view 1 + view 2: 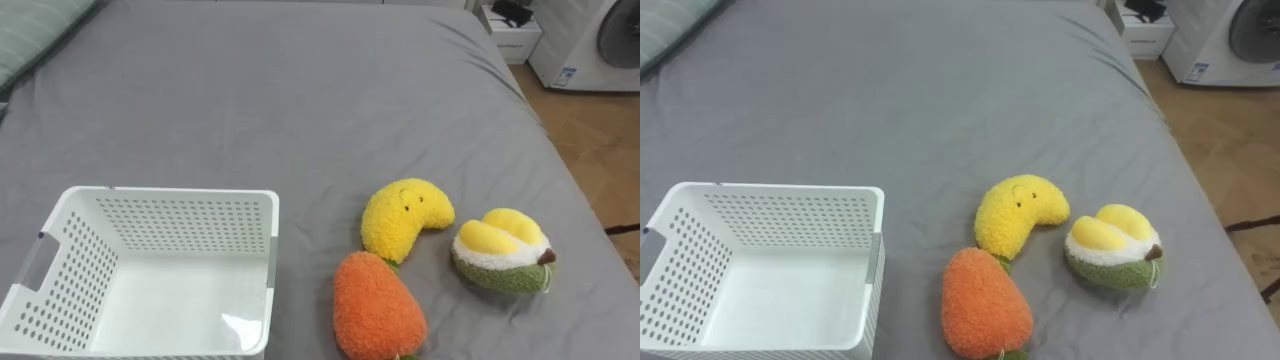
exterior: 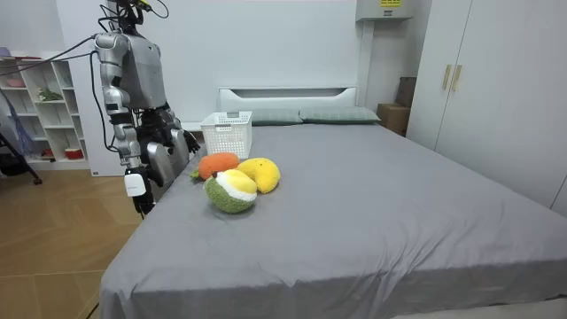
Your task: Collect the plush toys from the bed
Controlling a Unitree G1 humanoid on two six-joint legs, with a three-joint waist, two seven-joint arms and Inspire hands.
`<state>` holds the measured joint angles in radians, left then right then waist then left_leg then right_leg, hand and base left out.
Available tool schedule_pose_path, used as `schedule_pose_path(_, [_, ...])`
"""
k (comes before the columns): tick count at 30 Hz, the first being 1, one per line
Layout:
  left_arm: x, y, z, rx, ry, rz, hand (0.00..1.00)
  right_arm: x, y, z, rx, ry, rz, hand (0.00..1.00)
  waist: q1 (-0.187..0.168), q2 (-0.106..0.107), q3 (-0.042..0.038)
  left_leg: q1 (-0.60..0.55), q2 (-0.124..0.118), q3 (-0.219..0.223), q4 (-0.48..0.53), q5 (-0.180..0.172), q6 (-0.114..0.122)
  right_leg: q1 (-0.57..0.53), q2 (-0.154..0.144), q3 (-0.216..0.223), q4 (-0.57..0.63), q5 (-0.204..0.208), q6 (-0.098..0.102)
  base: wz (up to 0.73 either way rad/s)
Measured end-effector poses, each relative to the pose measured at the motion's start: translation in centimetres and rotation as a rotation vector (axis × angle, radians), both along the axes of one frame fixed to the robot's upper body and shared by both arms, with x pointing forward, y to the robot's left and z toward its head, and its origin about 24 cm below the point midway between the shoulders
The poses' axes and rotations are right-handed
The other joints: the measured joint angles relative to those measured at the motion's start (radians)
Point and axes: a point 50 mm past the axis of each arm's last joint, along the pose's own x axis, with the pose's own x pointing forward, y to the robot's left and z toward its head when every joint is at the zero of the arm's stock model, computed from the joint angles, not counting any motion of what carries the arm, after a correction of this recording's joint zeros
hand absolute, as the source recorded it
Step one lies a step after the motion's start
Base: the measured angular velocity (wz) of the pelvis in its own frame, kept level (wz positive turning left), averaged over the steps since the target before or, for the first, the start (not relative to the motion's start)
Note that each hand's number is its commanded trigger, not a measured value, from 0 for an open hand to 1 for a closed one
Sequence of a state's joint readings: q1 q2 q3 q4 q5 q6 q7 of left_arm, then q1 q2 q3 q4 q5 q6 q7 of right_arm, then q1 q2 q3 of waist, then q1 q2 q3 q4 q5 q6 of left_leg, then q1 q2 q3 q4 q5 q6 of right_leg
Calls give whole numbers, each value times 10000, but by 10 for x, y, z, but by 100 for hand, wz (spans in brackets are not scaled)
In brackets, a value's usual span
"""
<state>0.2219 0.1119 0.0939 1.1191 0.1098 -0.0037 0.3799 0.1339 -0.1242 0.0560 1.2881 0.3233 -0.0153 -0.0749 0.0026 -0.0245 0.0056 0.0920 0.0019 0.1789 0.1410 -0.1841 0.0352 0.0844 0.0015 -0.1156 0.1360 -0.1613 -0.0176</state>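
White basket (image 1: 180, 222) empty, first pick pending. Left robot hand (image 2: 187, 142) and right robot hand (image 2: 139, 182) hang low, both empty, whether open or closed unreadable. Next, likely: reach carrot plush (image 1: 378, 305), right of basket.

The robot stands upright, both arms lowered. Its right hand (image 2: 135, 186) hangs beside the thigh, while the left hand (image 2: 182, 142) sits forward at hip level.

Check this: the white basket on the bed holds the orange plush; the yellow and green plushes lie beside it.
Wrong: the left eye view shows the white basket empty, the orange plush on the bed beside it. The yellow plush and green plush lie there too.
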Motion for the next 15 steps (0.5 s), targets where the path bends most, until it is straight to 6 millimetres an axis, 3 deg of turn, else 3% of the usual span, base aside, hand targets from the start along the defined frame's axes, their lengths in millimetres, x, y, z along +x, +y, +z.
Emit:
schedule_pose_path(10, [0,0,0,9,3,13,0,0,0,0,122,-33,-13,0,10,-13,-1,-2,3,4,-8,0,0,-16,-2,9,-1,0,-1,0])
schedule_pose_path(15, [0,0,0,8,3,12,0,-1,0,0,166,-66,-269,0,14,-108,39,0,-1,3,-32,2,-1,-30,0,24,0,-1,0,0])
